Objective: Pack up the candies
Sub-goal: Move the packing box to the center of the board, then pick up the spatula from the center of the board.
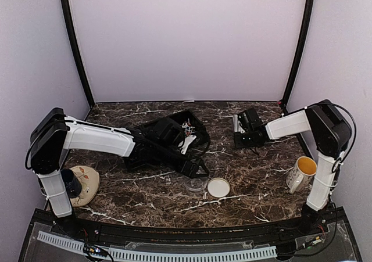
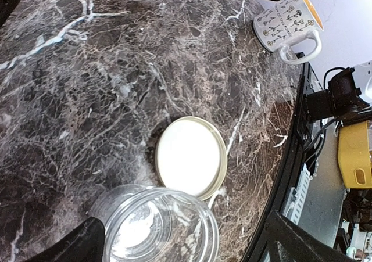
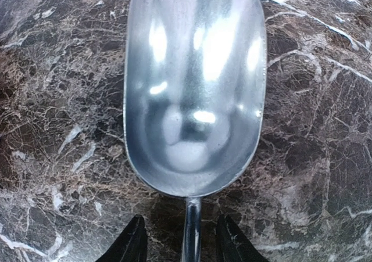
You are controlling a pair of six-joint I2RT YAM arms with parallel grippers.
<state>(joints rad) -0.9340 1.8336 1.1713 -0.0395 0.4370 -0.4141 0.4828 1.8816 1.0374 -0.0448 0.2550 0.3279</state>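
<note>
The candies (image 1: pixel 187 128) show as tiny pale and coloured pieces inside an open black bag (image 1: pixel 197 135) at mid table. A clear glass jar (image 1: pixel 196 185) stands open and empty in front of it, its white lid (image 1: pixel 218 187) lying beside it. My left gripper (image 1: pixel 195 169) hovers just behind the jar; in the left wrist view it (image 2: pixel 186 251) is open, with the jar (image 2: pixel 157 227) between its spread fingers and the lid (image 2: pixel 190 156) beyond. My right gripper (image 3: pixel 181 244) is open astride the handle of an empty metal scoop (image 3: pixel 195 88) lying on the table (image 1: pixel 235 122).
A white patterned mug (image 1: pixel 302 172) stands at the right near the right arm's base and also shows in the left wrist view (image 2: pixel 289 25). A beige plate (image 1: pixel 87 183) with a dark cup on it sits at the front left. The dark marble table (image 1: pixel 145 198) ends at a black front rail.
</note>
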